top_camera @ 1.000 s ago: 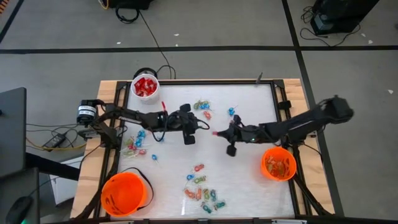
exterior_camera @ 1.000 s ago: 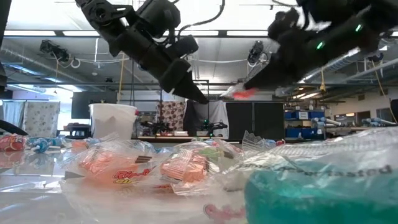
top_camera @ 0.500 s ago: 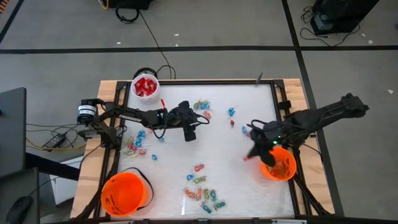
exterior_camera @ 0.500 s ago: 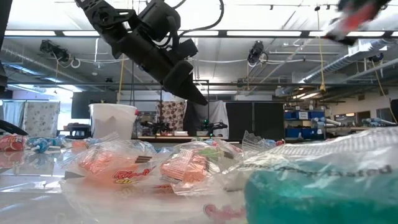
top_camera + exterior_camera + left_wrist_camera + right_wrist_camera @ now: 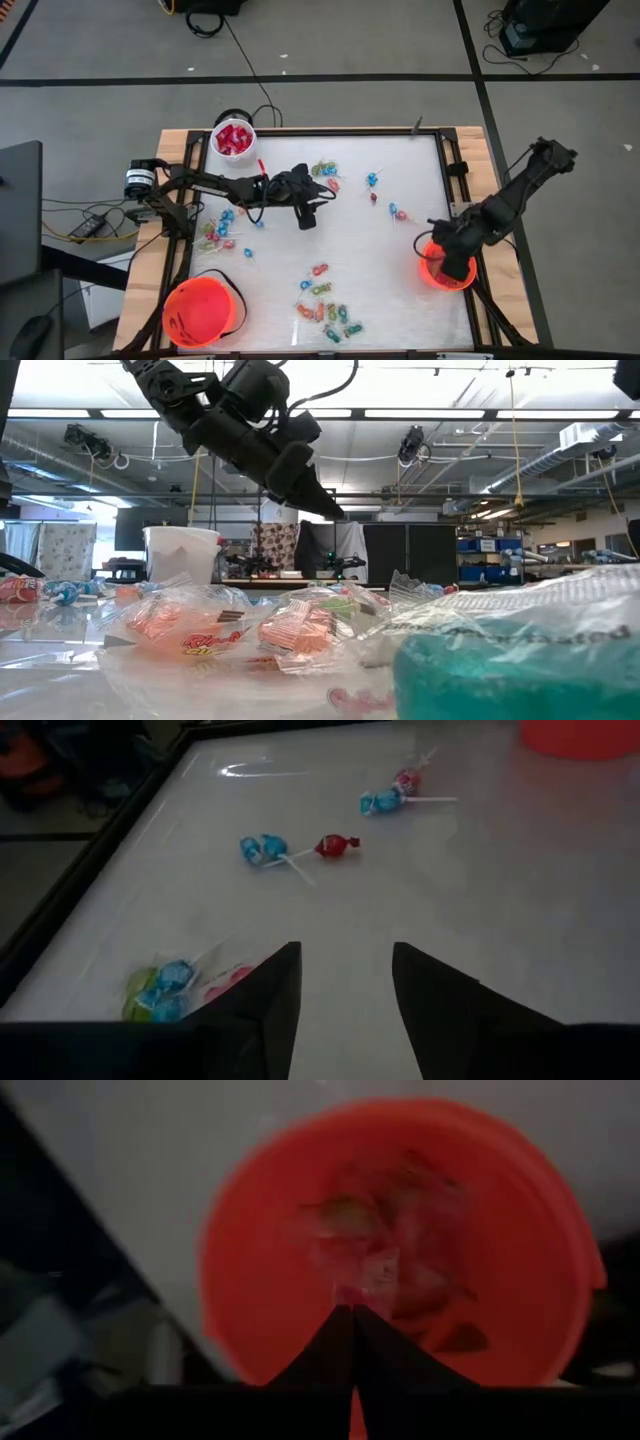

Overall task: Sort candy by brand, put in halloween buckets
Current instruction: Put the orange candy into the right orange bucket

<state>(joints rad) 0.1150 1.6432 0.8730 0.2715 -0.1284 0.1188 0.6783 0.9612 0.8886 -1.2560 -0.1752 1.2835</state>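
Hovering over the orange bucket (image 5: 447,271) at the bench's right side, the right tool (image 5: 352,1312) pinches a small pink candy (image 5: 349,1294); release it only when centred. The left tool (image 5: 345,975) waits released above the scattered lollipops (image 5: 290,850).

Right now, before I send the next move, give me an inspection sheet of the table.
Surface: white table, wooden edges.
Job's things: candy scattered; left orange bucket, right orange bucket, white cup of red packets.
Clutter: nothing seen.
Grippers: left gripper open above mid-table; right gripper closed over the right bucket.
Cables: black cable across the floor.
Surroundings: grey floor, workshop behind.
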